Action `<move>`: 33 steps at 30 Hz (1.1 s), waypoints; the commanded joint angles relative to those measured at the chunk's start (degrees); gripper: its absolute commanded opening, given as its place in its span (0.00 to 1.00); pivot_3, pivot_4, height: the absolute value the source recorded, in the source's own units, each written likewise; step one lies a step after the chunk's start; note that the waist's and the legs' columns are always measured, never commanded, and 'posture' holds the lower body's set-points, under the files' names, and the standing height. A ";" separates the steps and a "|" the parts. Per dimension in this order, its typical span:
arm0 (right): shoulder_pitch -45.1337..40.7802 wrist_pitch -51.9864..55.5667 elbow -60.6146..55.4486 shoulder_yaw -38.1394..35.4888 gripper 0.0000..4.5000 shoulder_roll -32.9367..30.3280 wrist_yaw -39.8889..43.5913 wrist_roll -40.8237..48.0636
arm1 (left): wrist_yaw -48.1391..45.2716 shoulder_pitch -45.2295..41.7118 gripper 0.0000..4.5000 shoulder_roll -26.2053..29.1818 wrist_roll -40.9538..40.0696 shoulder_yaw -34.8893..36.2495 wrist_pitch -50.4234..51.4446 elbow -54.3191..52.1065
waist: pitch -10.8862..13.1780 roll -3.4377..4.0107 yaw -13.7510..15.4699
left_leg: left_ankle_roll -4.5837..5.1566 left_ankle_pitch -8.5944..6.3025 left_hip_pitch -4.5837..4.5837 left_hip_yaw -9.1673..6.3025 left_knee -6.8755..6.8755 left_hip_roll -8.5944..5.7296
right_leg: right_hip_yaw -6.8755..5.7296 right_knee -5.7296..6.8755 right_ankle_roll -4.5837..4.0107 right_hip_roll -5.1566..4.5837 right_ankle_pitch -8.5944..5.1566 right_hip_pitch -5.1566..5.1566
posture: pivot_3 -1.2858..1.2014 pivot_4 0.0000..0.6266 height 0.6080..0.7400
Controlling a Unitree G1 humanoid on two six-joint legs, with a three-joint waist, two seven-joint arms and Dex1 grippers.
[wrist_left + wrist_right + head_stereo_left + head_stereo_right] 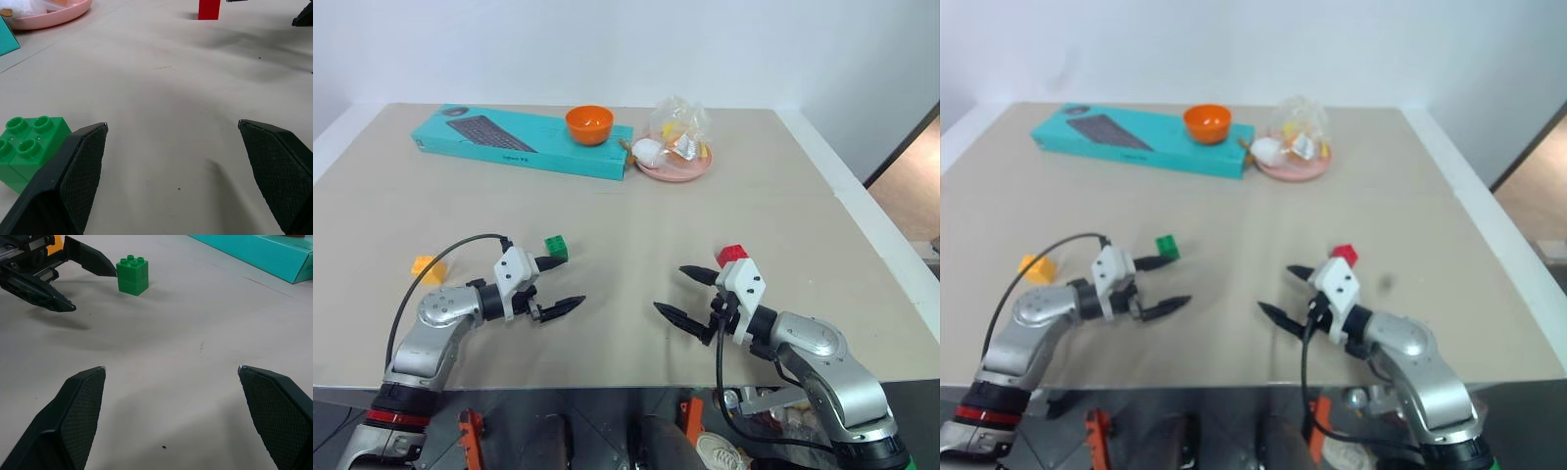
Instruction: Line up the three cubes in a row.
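Three studded cubes rest apart on the beige table [626,206]. The yellow-orange cube [428,268] lies far left. The green cube [556,248] stands just beyond the far finger of my left gripper [566,284], outside its open jaws and very close to that finger. In the left wrist view the green cube [24,149] sits beside one finger pad [78,171]. The red cube [731,256] sits right behind my right gripper [672,290], which is open and empty. Both grippers point toward each other across bare table.
A teal keyboard box [524,142] lies at the back left with an orange bowl [589,124] on it. A pink plate [677,168] holding a plastic bag and an egg sits beside it. The table's front edge runs just under both arms.
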 commanded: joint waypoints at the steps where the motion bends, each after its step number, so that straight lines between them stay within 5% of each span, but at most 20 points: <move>1: 0.48 -1.58 -1.26 -0.83 1.00 0.53 -0.78 0.05 | 0.75 0.85 0.98 -0.95 -1.50 1.28 -0.53 -2.37 | 0.00 0.00 0.00 | 0.00 0.00 0.00 0.00 0.00 0.00 | 0.00 0.00 0.00 0.00 0.00 0.00 | 0.52 0.24 1.00; 15: 1.92 -1.72 -4.00 1.08 1.00 4.04 -5.08 -0.70 | -2.31 0.58 0.98 -0.97 -6.72 1.13 4.72 -5.94 | -0.01 -0.01 -0.01 | 0.01 0.01 0.03 0.00 0.10 0.04 | 0.01 0.02 0.00 0.07 0.08 0.04 | 0.52 0.24 1.00; 25: -9.18 -1.05 5.40 -12.37 1.00 5.60 -21.56 -5.99 | -10.19 -0.59 0.98 0.42 -5.96 -2.15 0.96 -7.48 | -0.01 0.00 -0.01 | 0.03 0.02 0.02 0.09 0.20 0.01 | 0.03 0.02 -0.06 0.07 0.11 0.04 | 0.52 0.24 1.00; 33: -9.85 -1.01 13.76 -14.31 1.00 5.96 -21.65 -5.51 | -12.46 -3.11 0.98 0.27 -5.99 -2.77 3.09 -6.66 | -0.01 0.02 -0.12 | 0.05 0.03 0.01 0.05 0.12 0.01 | 0.25 0.03 0.04 0.31 0.12 0.04 | 0.52 0.24 1.00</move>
